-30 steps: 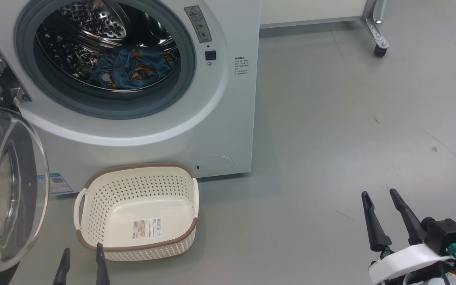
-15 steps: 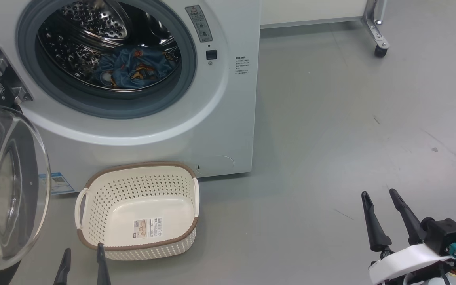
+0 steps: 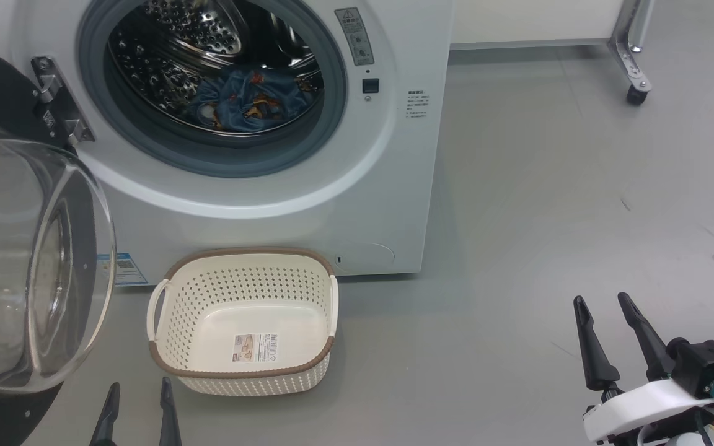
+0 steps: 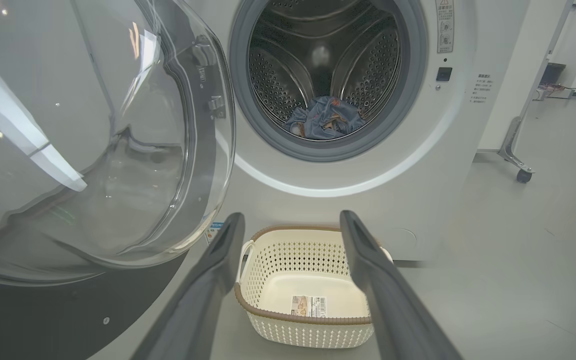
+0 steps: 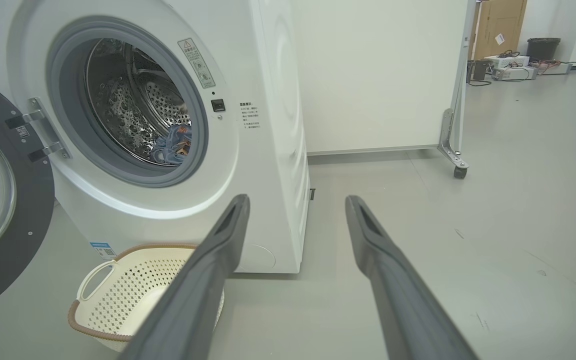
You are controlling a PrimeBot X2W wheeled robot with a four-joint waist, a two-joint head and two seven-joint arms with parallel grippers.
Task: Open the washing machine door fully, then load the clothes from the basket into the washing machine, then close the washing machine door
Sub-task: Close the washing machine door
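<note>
**A:** Grey lab floor [image 3: 549,204], and a castered frame [image 3: 633,68] off to the right of the washing machine [image 3: 270,223]. Status?

**B:** Step one looks done. The washing machine door [image 3: 22,266] stands swung wide on its hinge [image 3: 59,102] at the machine's left side, with the opening unobstructed.

**A:** Load?

**B:** That looks done too. The clothes [image 3: 251,102] lie bunched low in the drum [image 3: 189,37], well behind the grey seal [image 3: 220,158]. The basket [image 3: 245,375] sits on the floor just in front of the machine, below the opening. It holds nothing but the sticker [image 3: 256,347] on its bottom.

**A:** Any fabric over the seal?

**B:** None that I can see from the head or wrist views.

**A:** Grippers?

**B:** The left gripper [image 3: 139,396] is held up in front of the machine, above and back from the basket. Its fingers are spread wide and hold nothing. The right gripper [image 3: 601,303] is well off to the machine's right over bare floor, also fully apart with nothing between its fingers.

**A:** What's left?

**B:** Only closing the door, I'd say. The left arm is the nearer one. It needs to push on the black ring and swing the door round to the latch socket [image 3: 370,85] at the right of the opening.

**A:** Risks?

**B:** The basket stands close under the door's sweep, and I can't tell from here whether it clears.
</note>
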